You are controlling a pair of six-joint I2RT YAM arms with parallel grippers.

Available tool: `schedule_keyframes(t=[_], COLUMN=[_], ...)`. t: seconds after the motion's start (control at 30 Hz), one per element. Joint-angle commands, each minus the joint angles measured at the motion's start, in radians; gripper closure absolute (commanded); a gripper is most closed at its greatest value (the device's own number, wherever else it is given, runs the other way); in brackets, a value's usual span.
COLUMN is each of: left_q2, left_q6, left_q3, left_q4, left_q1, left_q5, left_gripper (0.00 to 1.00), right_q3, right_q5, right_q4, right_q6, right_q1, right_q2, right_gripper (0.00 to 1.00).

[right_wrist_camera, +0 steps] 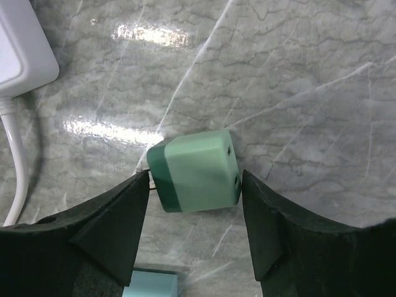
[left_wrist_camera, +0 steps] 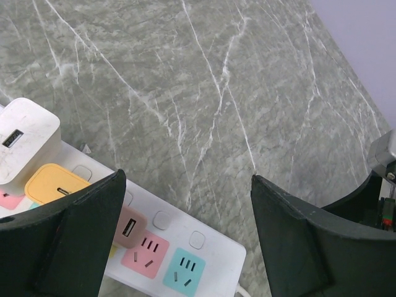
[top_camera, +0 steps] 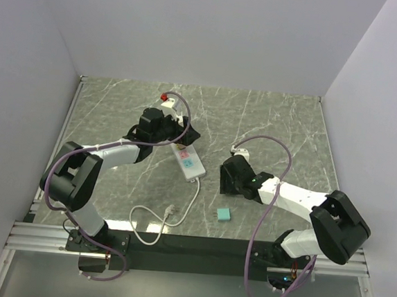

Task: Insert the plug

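The plug (right_wrist_camera: pixel 199 172) is a green block with a darker green end. It lies tilted just over the marble, between the tips of my right gripper (right_wrist_camera: pixel 195 176), and both tips touch its sides. In the top view the right gripper (top_camera: pixel 229 175) covers it. The white power strip (top_camera: pixel 189 163) lies at the table's middle, and its pink and teal sockets (left_wrist_camera: pixel 184 271) face up. My left gripper (left_wrist_camera: pixel 187 179) hovers over the strip's end with wide open jaws and nothing between them.
A white charger (left_wrist_camera: pixel 25 139), an orange adapter (left_wrist_camera: pixel 55 185) and a pink USB adapter (left_wrist_camera: pixel 130 228) sit in the strip. Its white cord (top_camera: pixel 157 221) loops toward the near edge. A light blue block (top_camera: pixel 223 214) lies by the right gripper. A red cable connector sits on my left wrist camera.
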State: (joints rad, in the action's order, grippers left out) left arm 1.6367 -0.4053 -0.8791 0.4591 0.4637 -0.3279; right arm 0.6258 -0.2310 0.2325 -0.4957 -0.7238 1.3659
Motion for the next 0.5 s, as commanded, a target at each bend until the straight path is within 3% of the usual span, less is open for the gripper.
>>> schedule_keyframes(t=[0.0,0.03,0.1,0.13,0.23,0.47], left_q2=[-0.028,-0.026,-0.021,-0.018,-0.012,-0.012], left_q6=[0.003,0.003,0.002,0.002,0.010,-0.067], left_q3=[-0.004,-0.006,-0.008,-0.004,0.008,0.077], left_q4=[0.035,0.036,0.041,0.044,0.072,0.200], left_q1=[0.006,0.006,0.007,0.007,0.009,0.009], left_q5=[-0.020,-0.025,-0.034,-0.049,-0.092,-0.337], left_gripper=[0.12,0.12,0.12,0.13,0.13,0.13], right_q3=[0.020,0.018,0.022,0.020,0.020,0.049], right_q5=[0.002,0.002,-0.007,-0.007,0.001,0.045], right_q4=[-0.005,-0.005,-0.007,-0.016,-0.036,-0.117], right_q6=[0.005,0.005,0.005,0.011,0.025,0.127], right_q1=[0.003,0.004,0.004,0.003,0.003,0.001], right_q2=[-0.016,-0.014,-0.016,-0.019,-0.027,-0.116], right_gripper=[0.32,0.33,0.45,0.56,0.66,0.73])
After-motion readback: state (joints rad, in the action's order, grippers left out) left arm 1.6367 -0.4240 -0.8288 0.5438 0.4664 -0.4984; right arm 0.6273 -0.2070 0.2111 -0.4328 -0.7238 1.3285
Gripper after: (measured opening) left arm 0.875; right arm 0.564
